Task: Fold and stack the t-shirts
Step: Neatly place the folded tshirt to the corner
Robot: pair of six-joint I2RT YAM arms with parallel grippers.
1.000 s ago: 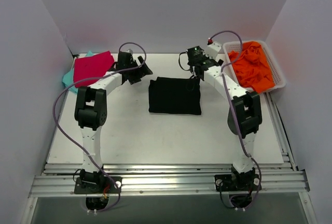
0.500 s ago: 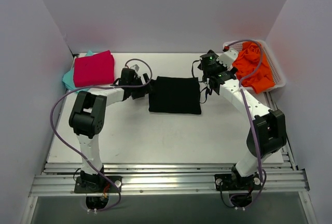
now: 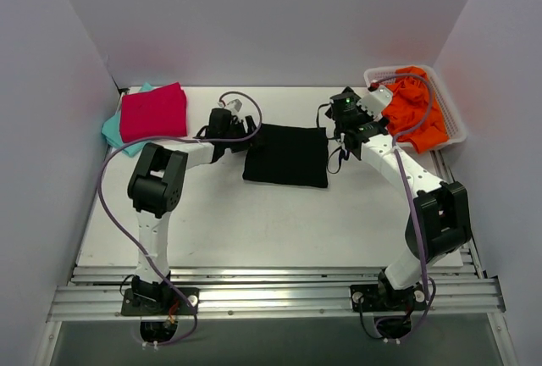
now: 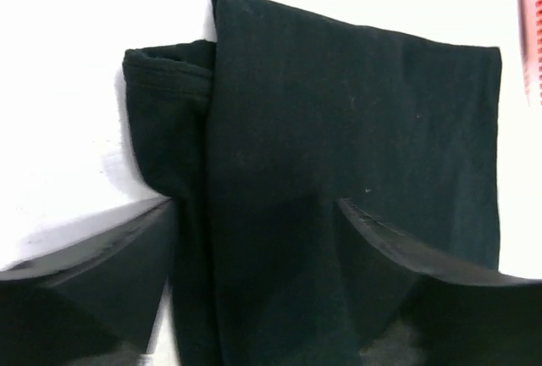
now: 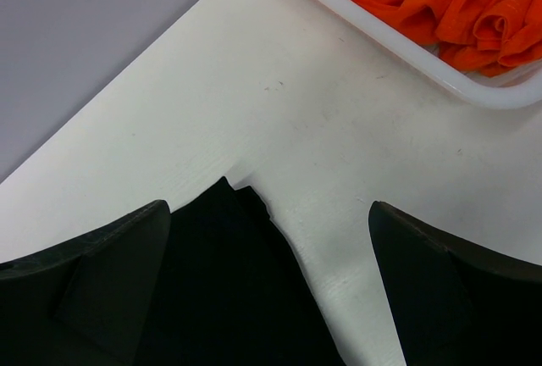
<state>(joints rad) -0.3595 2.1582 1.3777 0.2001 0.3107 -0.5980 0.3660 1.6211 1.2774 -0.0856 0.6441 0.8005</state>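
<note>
Your left gripper [image 3: 230, 131] is hanging wide open, holding nothing, at the 9 o'clock edge of the folded black t-shirt [image 3: 285, 156]. Your right gripper [image 3: 341, 129] is gaping wide too, at its 2 o'clock corner. The shirt is lying flat on the table [image 3: 254, 222]. It looks soft and floppy, so try pinching the thick folded edges.

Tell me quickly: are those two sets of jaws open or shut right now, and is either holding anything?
Left gripper: open, jaws spread over the folded black t-shirt, holding nothing.
Right gripper: open, empty, above a corner of that shirt.
</note>
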